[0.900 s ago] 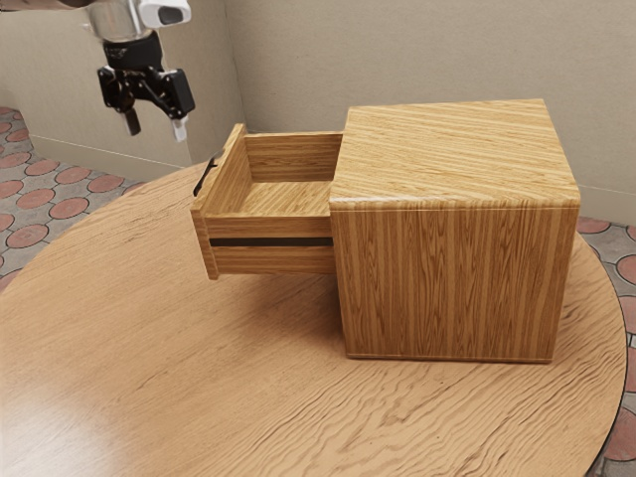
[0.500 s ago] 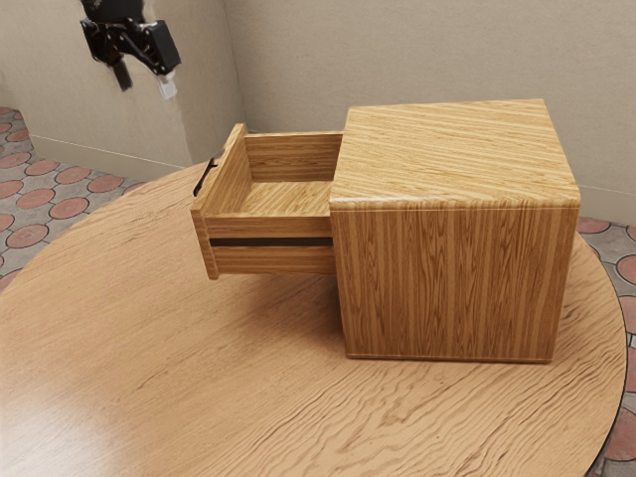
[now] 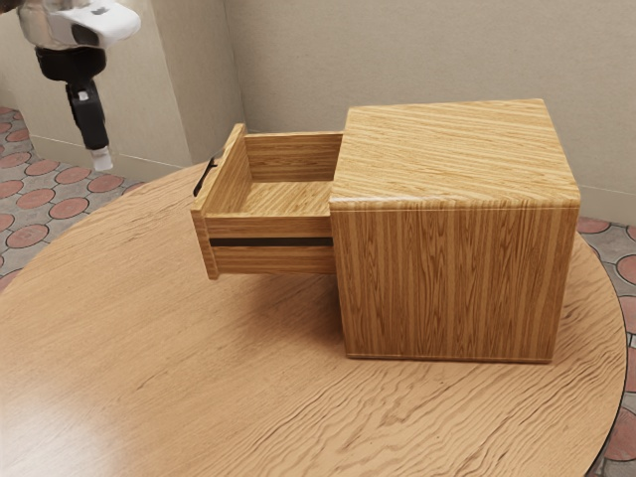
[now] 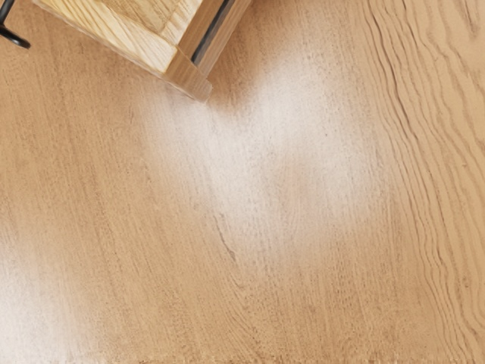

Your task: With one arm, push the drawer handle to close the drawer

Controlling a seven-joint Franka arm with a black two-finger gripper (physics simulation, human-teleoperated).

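Gripper (image 3: 101, 158) above round table (image 3: 149, 348), apart from black handle (image 3: 204, 178), empty, opening can't be told | drawer (image 3: 273, 228) out | wooden cabinet (image 3: 452, 283) near table's edge

- One robot arm (image 3: 104, 22)
- One black gripper (image 3: 101, 159), at the end of that arm
- One wooden cabinet (image 3: 457, 283)
- One drawer (image 3: 268, 260), belonging to that cabinet
- One black handle (image 3: 204, 179), on the drawer's front
- One dark strip (image 3: 273, 242), along the side of the drawer that shows
- One wooden worktop (image 3: 149, 348) under the cabinet
- Three wall faces (image 3: 397, 50), meeting at two upright corners
- Many round reddish floor tiles (image 3: 68, 208), some partly hidden, so their full number cannot be told
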